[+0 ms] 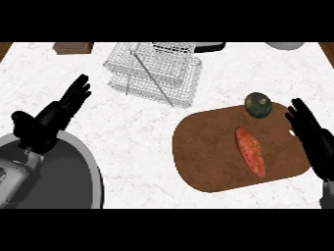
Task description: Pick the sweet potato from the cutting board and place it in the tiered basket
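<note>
An orange sweet potato (pixel 250 151) lies lengthwise near the middle of the brown cutting board (pixel 209 162). The white wire tiered basket (pixel 154 72) stands at the back of the counter, left of the board. My right hand (pixel 318 138) hovers over the board's right edge, fingers straight and open, just right of the sweet potato and not touching it. My left hand (pixel 50 119) rests open at the left, fingers pointing up toward the basket, holding nothing.
A dark green round vegetable (pixel 257 105) sits at the board's far corner, close to my right fingertips. A brown block (pixel 73 47) and a white bowl (pixel 285 45) lie along the back edge. A grey round pan (pixel 83 166) is under my left arm.
</note>
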Robot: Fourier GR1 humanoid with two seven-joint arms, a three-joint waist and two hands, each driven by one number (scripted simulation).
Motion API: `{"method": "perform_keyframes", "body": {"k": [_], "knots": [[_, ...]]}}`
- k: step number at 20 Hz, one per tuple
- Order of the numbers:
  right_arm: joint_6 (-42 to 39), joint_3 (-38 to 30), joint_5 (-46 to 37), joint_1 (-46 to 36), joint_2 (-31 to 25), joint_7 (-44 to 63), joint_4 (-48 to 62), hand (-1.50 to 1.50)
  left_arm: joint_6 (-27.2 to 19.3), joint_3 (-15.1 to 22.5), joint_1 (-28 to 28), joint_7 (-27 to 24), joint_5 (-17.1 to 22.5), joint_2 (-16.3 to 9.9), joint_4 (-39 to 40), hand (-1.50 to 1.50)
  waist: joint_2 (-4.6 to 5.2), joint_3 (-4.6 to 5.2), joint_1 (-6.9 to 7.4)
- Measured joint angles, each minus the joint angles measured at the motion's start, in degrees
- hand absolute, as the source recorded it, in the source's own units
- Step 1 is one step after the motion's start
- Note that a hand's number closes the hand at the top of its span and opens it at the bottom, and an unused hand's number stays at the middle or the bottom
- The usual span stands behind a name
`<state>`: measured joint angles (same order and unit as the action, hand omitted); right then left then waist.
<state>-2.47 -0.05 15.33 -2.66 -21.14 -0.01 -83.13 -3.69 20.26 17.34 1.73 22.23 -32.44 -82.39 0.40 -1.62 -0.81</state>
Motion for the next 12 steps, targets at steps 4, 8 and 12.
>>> {"method": "perform_keyframes", "body": {"k": [4, 8, 12], "knots": [[3.6, 3.2, -2.4, -4.9, 4.2, 2.9, 0.7, -1.5, -1.5, -2.3, 2.2, -0.7, -1.2, 1.3, -0.4, 0.0, -0.61, 0.47, 0.99], [9.7, 8.0, -9.6, -11.4, 7.0, 7.3, 2.4, -1.5, -3.1, -3.5, 1.7, -3.0, -2.2, 2.9, 0.0, 0.0, -0.69, 0.63, 2.28], [13.8, 9.9, -10.3, -13.1, 14.0, 5.0, 4.2, -1.5, -3.6, -4.4, 0.4, -4.4, -2.9, 3.8, -0.7, 0.0, -0.94, 0.3, 2.24]]}}
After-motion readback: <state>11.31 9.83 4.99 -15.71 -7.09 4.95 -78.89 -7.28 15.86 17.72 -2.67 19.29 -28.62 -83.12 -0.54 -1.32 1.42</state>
